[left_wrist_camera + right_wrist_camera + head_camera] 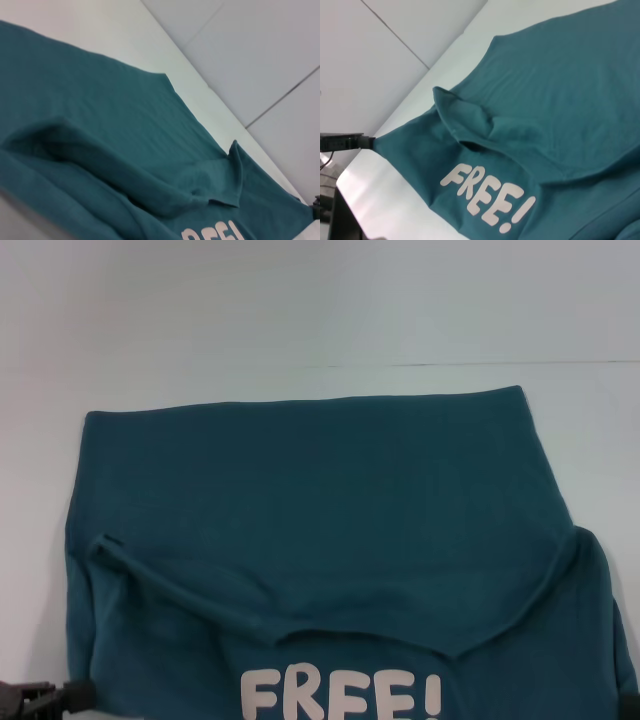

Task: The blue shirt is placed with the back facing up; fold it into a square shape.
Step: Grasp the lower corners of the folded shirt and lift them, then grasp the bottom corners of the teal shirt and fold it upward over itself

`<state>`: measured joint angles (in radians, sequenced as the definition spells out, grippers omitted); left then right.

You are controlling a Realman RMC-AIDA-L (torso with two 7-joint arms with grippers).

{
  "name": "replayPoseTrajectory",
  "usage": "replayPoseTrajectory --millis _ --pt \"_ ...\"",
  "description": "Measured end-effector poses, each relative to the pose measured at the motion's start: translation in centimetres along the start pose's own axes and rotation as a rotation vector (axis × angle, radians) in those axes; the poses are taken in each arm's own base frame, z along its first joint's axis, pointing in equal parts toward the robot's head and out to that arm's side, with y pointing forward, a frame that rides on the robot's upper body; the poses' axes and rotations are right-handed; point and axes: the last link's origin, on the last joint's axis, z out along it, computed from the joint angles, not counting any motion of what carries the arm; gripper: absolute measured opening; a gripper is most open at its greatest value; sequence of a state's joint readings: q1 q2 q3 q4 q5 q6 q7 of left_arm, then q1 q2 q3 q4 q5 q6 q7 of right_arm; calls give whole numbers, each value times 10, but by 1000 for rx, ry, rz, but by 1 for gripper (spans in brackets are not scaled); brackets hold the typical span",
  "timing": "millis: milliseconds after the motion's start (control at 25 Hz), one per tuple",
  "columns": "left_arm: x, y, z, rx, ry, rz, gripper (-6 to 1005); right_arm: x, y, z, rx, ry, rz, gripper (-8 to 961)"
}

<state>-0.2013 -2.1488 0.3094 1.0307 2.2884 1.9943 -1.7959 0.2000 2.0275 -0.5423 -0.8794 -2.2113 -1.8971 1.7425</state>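
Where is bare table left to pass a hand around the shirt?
Bare white table runs along the far hem of the dark teal-blue cotton T-shirt and in narrow strips beside both side edges. The near edge is crowded: folded cloth, with the left gripper at its corner.

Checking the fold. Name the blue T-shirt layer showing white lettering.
The teal-blue cotton T-shirt's bottom layer, nearest the robot, reads "FREE!"; the folded-over layer is plain. Left gripper pinches its near left corner; right gripper is by the right one.

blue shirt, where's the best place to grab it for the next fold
Probably the two near corners of the blue shirt, beside the "FREE!" print, approached from the robot's side. That near edge is held above the table, and the left gripper is already at its corner.
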Motion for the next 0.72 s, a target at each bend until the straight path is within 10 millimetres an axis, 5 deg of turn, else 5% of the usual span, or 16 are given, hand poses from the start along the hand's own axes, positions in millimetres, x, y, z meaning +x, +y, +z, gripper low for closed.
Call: replayPoseTrajectory --millis 400,720 --pt "-5 2 -2 -14 -29 -14 -2 10 3 -5 -5 4 18 23" --pt "53 -20 1 45 99 9 -1 -47 -10 -1 27 -89 -75 24"
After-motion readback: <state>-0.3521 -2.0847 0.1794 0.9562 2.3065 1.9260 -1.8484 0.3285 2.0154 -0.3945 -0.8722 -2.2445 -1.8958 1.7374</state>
